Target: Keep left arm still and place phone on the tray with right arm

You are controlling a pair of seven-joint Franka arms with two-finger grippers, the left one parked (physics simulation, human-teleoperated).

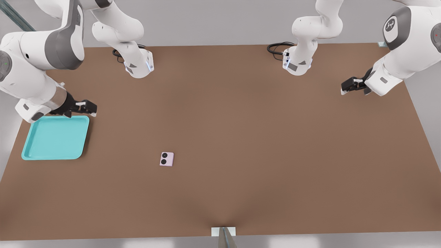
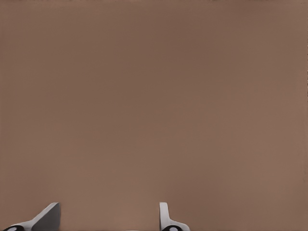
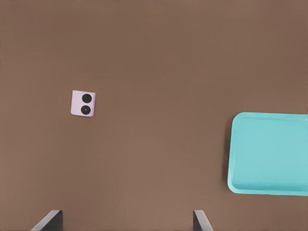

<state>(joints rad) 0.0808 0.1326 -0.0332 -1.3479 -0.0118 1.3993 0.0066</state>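
The phone (image 1: 166, 159) lies flat on the brown tabletop (image 1: 241, 137), its two black circles facing up, a little toward the front view's left of the middle and nearer the edge at the bottom of that view than the far edge where the arm bases stand. Nothing touches it. The tray (image 1: 55, 138) sits by the tabletop's edge at the front view's left, well apart from the phone, with bare brown surface between them.

The right arm (image 1: 31, 65) reaches in from the front view's upper left, and its gripper (image 1: 90, 107) hangs just beside the tray's far rim, near the corner closest to the table's middle — above the surface, not touching the tray or the phone. In the right wrist view the two fingers (image 3: 48, 221) stand spread wide apart with only tabletop showing between them — released, holding nothing. That same view takes in the phone (image 3: 83, 103) and one end of the tray (image 3: 269, 153), each lying separate on the brown top.
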